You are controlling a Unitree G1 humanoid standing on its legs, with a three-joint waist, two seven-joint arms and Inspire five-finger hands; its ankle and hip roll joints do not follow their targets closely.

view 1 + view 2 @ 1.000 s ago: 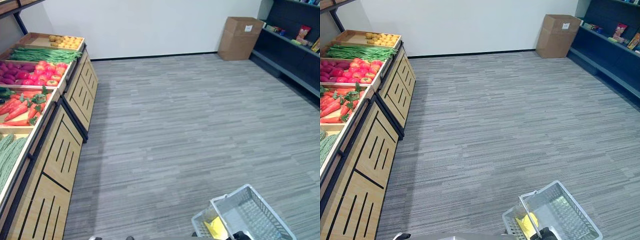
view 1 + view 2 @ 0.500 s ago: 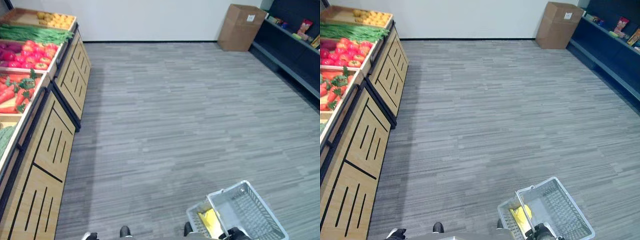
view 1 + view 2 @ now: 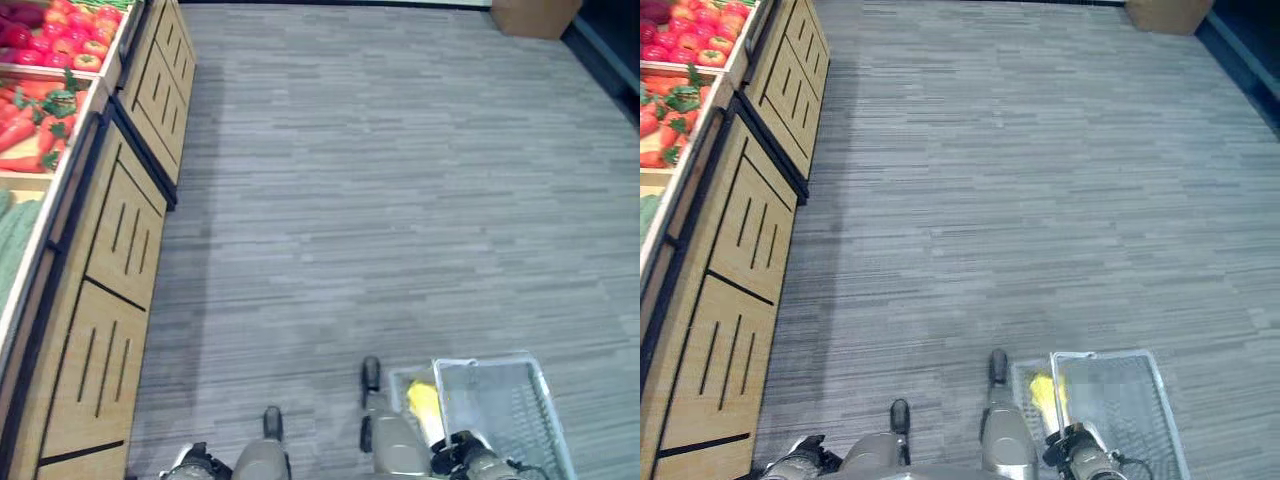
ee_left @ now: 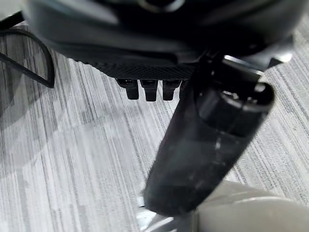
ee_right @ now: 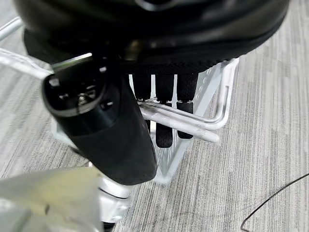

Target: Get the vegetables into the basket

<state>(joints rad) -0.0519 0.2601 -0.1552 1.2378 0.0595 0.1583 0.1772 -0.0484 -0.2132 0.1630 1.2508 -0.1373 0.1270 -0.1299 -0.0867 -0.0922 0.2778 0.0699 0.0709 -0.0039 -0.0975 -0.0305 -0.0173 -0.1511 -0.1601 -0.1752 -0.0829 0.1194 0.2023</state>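
Over on the left, the wooden counter (image 3: 110,260) carries the vegetables: green gourds (image 3: 12,240) nearest, then carrots (image 3: 35,100) with leafy tops, then red tomatoes (image 3: 70,45) farther along. I'd guess the carrots are stiff and light, best taken round the middle of the body rather than the floppy greens; the tomatoes look smooth and roundish, likely to roll and to want a gentle all-round hold.

The left hand (image 4: 147,89) hangs over bare floor (image 3: 380,200) with its fingers spread open, nothing in it.

To the right, the right hand (image 5: 164,116) has its fingers hooked round the wire handle of the basket (image 3: 500,400), which hangs low beside the robot, well apart from the counter, with something yellow (image 3: 422,400) already lying inside.

The head views give the produce and the spacing; the wrist views alone reveal how each hand's fingers sit.
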